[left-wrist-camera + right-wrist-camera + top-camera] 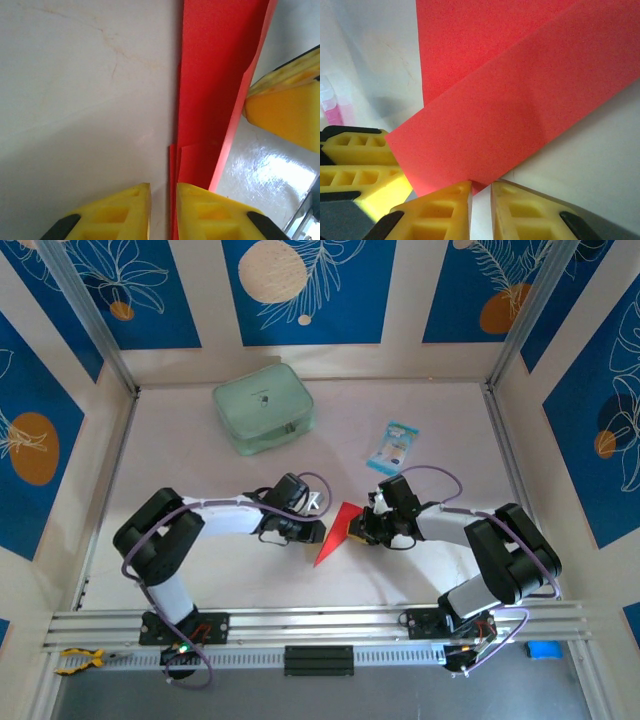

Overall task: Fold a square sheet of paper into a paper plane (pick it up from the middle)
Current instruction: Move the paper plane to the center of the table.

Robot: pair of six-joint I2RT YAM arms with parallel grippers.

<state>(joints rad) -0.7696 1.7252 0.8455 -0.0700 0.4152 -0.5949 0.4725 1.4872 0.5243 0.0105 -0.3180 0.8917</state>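
Both tools (322, 528) (362, 530) flanking red paper (335, 535)

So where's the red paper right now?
From above, the red paper sits mid-table, between the left end effector and the right end effector, nearer than the green pouch.

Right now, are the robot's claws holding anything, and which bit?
Neither holds the folded red paper: the left claw is part open at one edge, the right claw is part open by a corner.

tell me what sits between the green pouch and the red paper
Bare pale tabletop in the top external view; nothing lies between the green pouch and the folded red paper.
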